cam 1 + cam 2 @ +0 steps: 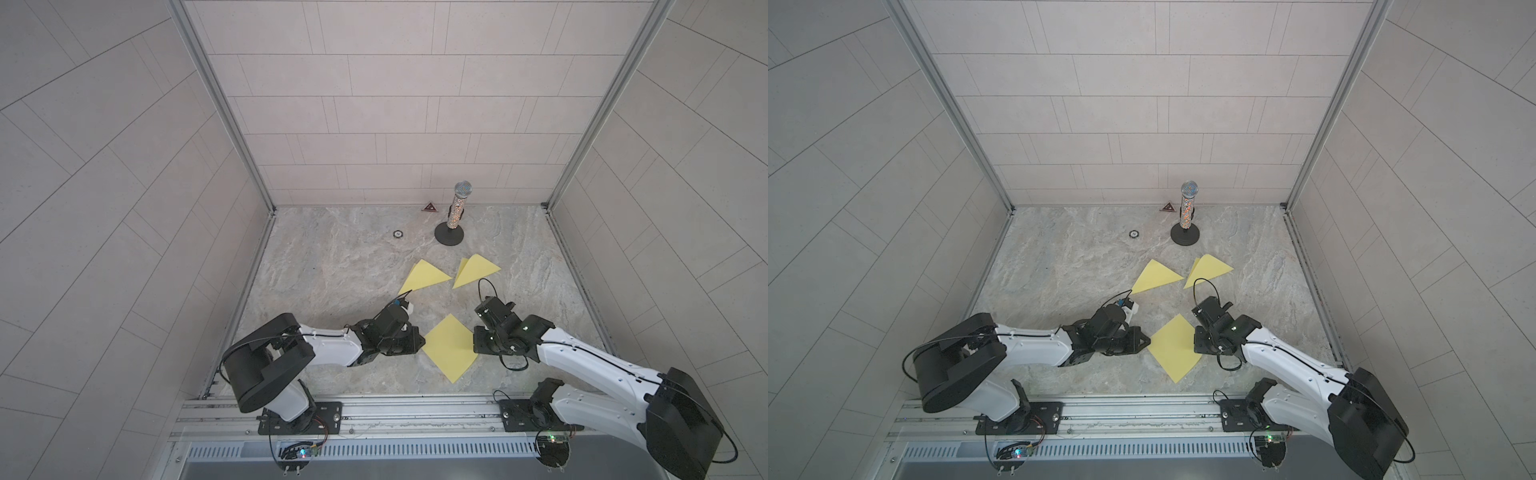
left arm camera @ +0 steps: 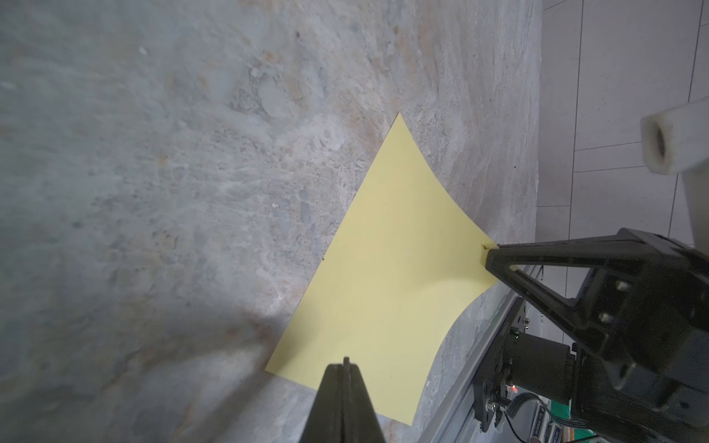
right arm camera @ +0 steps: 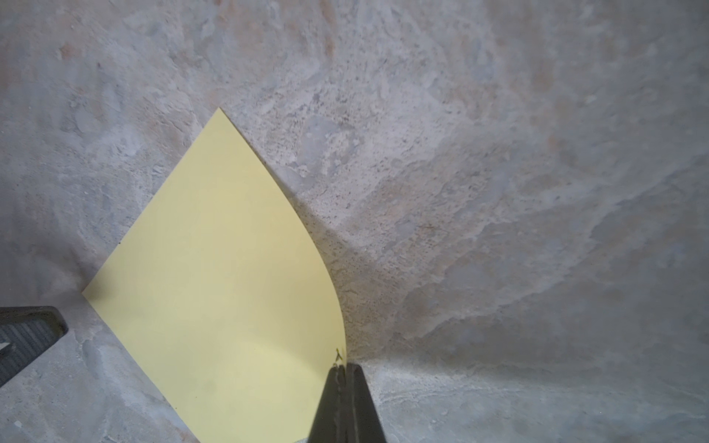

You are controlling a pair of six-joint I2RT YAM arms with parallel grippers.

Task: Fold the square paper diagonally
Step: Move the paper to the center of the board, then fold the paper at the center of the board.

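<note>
While the right tool (image 3: 342, 367) pinches one lifted corner of the square paper (image 1: 451, 349) on the desk (image 1: 332, 257), left tool (image 2: 346, 361) closed, empty, beside the opposite corner: fold seemingly starting; next, carry lifted corner across.

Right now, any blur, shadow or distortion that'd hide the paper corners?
Both top views: lines on the wall run straight, light even, paper sharp. Left wrist: left gripper soft near the lens, dim shadow on the table beside it. Right wrist: right gripper pinches a lifted corner; the curl casts a shadow beside that edge.
</note>
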